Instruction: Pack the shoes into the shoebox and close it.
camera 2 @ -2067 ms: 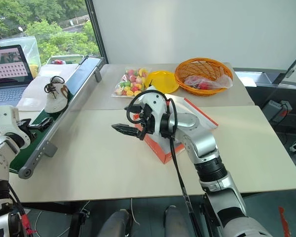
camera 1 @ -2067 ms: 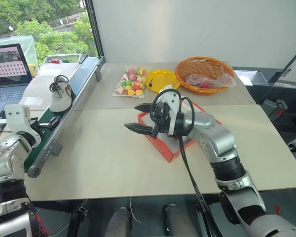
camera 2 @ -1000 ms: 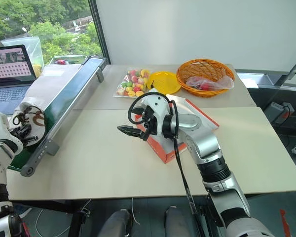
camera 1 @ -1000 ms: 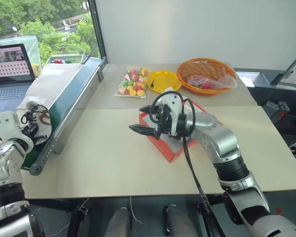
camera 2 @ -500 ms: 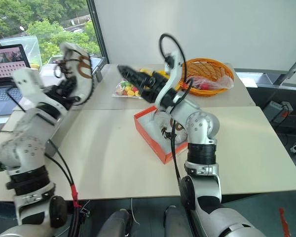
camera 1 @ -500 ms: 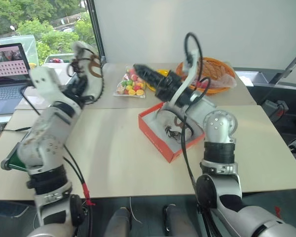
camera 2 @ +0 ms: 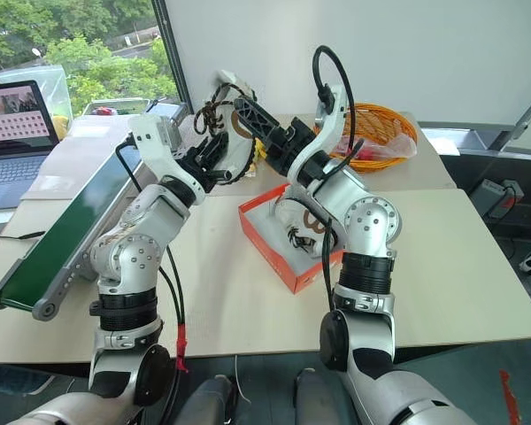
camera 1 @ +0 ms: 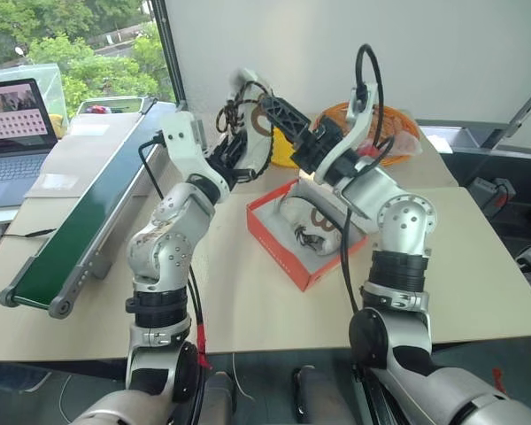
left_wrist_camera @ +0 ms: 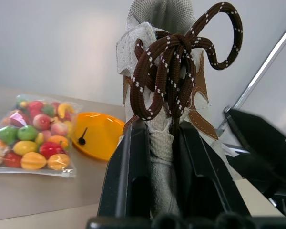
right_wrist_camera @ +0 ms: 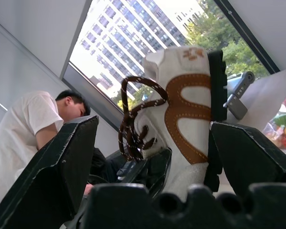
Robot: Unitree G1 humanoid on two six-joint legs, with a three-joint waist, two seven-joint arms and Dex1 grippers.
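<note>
My left gripper (camera 1: 237,142) is shut on a cream shoe (camera 1: 246,90) with dark brown laces and holds it up in the air beyond the shoebox's far-left corner. In the left wrist view the shoe (left_wrist_camera: 162,143) stands upright between the black fingers (left_wrist_camera: 128,171). My right gripper (camera 1: 269,103) is open and raised right beside that shoe. In its wrist view the shoe (right_wrist_camera: 186,109) sits between the spread fingers (right_wrist_camera: 62,157) without touching them. The red-orange shoebox (camera 1: 274,243) lies open on the table below, with the other shoe (camera 1: 314,226) inside.
A green conveyor belt (camera 1: 71,221) runs along the table's left side, with a laptop (camera 1: 13,124) beyond it. A bag of colourful toy fruit, a yellow plate (left_wrist_camera: 97,136) and an orange basket (camera 1: 398,124) stand at the back. A person (right_wrist_camera: 24,133) sits by the window.
My left arm swung up and to the right, carrying the shoe from the conveyor's end to beside the right gripper. The right gripper rose off the shoebox, which now lies open.
</note>
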